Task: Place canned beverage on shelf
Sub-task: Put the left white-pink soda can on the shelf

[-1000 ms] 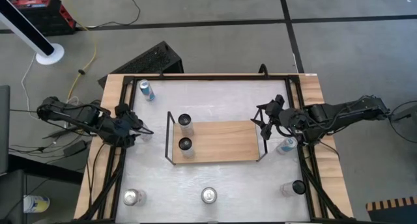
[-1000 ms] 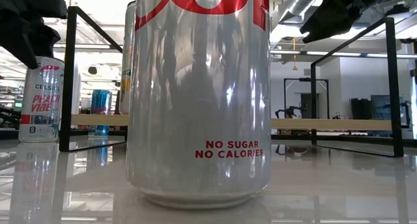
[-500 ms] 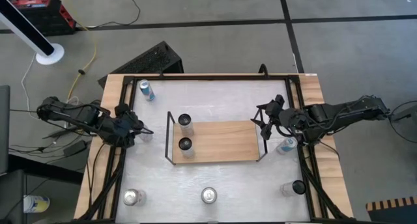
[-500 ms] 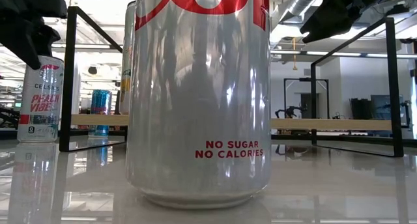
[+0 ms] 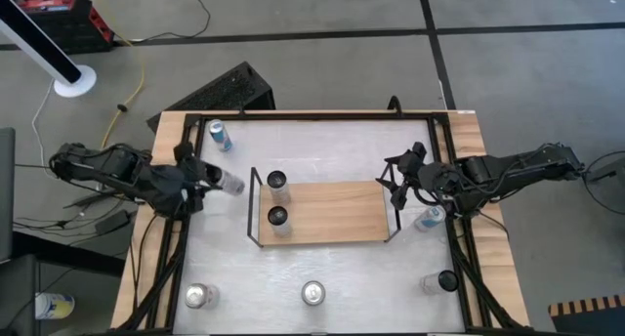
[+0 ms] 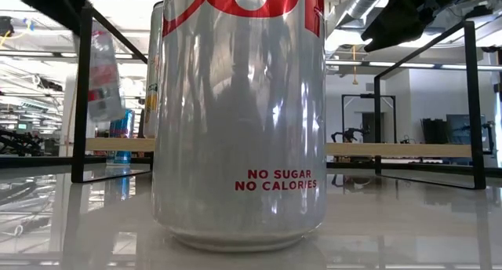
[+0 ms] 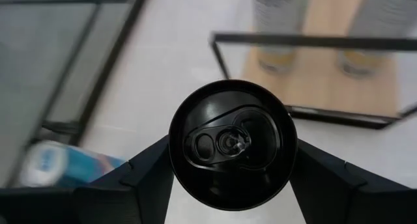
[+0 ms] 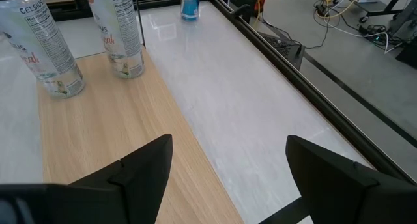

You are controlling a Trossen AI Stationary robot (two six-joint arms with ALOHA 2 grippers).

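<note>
A white canned beverage with a black top (image 5: 229, 184) hangs tilted above the table's left side, with my left gripper (image 5: 208, 182) shut on it. In the low view the can (image 6: 103, 74) shows blurred, clear of the tabletop. The shelf (image 5: 332, 214), a light-wood board in a black wire frame, sits mid-table. Two white cans (image 5: 278, 183) (image 5: 278, 217) stand upright at the shelf's left end. My right gripper (image 5: 394, 186) stands open over the shelf's right end rail with nothing between its fingers (image 8: 156, 162). My left gripper pinches the can between its two fingers, one on each side of its wall just below the black top (image 7: 177, 160). The fingers come from the table's left, slanting down. The can is lifted clear and tilted, its top toward the wrist and its bottom toward the shelf.
A blue can (image 5: 220, 136) stands at the far left. Three more cans (image 5: 200, 295) (image 5: 312, 293) (image 5: 441, 280) stand along the near edge, and one (image 5: 428, 219) stands right of the shelf. A big silver can (image 6: 239, 113) fills the low view. Black rails frame the table.
My left gripper has risen with the white can, which stood upright on the table left of the shelf a second ago. The can is now clear of the table and tipped, its bottom swung toward the shelf.
</note>
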